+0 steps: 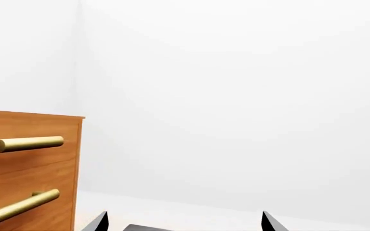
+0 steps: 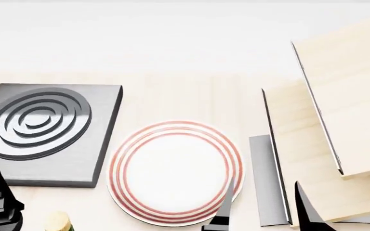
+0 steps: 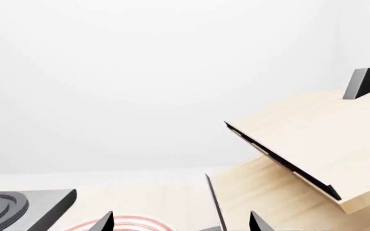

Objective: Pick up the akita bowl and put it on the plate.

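Clearly, from the head view I see the plate [image 2: 175, 173] lying empty on the pale table [image 2: 172, 96], just beside the grey stove burner [image 2: 46, 132], with light wooden shelf boards [image 2: 339, 120] on its other side. My right pincer [image 2: 262, 209] hangs released near the plate's edge. My left pincer [image 1: 181, 222] is released too, near a wooden drawer cabinet [image 1: 27, 173]. I cannot find the akita bowl in any view.

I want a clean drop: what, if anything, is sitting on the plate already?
Nothing visible: the plate lies bare on the table, between the stove burner and the wooden rack. The akita bowl appears in no view.
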Available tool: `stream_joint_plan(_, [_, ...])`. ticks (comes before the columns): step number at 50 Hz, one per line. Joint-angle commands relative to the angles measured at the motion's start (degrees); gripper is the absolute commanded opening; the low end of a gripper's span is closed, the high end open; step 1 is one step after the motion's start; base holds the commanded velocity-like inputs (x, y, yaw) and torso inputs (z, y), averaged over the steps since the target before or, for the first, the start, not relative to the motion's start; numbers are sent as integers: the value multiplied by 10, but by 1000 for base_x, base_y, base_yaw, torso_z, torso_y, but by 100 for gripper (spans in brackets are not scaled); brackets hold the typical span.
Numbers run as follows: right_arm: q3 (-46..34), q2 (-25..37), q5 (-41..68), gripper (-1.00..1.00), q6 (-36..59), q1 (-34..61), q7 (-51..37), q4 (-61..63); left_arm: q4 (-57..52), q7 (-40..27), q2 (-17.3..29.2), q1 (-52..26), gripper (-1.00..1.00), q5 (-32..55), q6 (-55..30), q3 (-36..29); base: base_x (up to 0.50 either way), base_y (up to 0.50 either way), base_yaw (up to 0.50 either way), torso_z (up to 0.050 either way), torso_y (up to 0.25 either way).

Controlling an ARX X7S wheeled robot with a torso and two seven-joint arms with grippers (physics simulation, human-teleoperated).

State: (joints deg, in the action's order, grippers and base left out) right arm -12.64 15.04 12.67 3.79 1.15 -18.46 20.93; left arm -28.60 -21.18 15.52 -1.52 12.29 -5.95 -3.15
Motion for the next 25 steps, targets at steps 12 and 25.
stream_joint_plan(12, [-7,3,5,100,0,5,-3,-6,-35,-16,25,4,100,-13,-37,5,0,0,0,0,0])
stream_joint_plan(25, [-13,3,5,100,3,12,-5,-13,-92,-41,69,19,100,-34,-109,45,0,0,0,0,0])
